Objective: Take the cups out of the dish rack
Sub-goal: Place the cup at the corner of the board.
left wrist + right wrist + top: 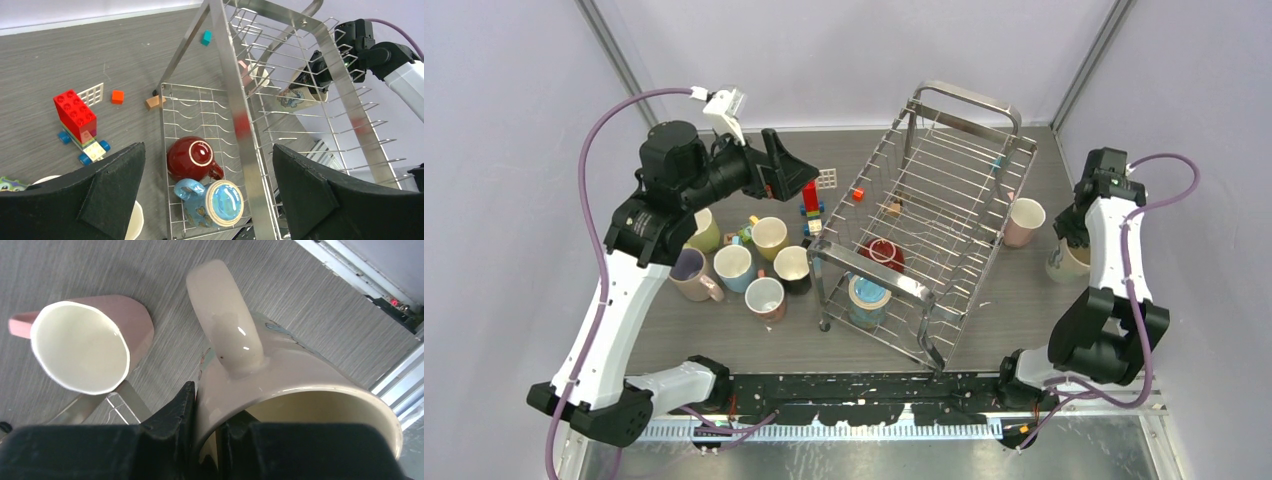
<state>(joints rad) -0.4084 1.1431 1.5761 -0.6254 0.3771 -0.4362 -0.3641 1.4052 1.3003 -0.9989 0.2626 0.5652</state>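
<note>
Right fingers (175, 412) pinched the cream mug's (300, 375) rim, probably to stand it beside the pink mug (140, 320); left fingers (100, 195) gaped left of the dish rack (240, 100).

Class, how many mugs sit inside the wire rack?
2: a dark red mug on the dish rack floor, and a light blue mug beside it. None looks hidden.

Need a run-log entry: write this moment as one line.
left hand: open near silver wire dish rack | right hand: shut on cream ceramic mug | in rack: dark red mug, light blue mug
</note>
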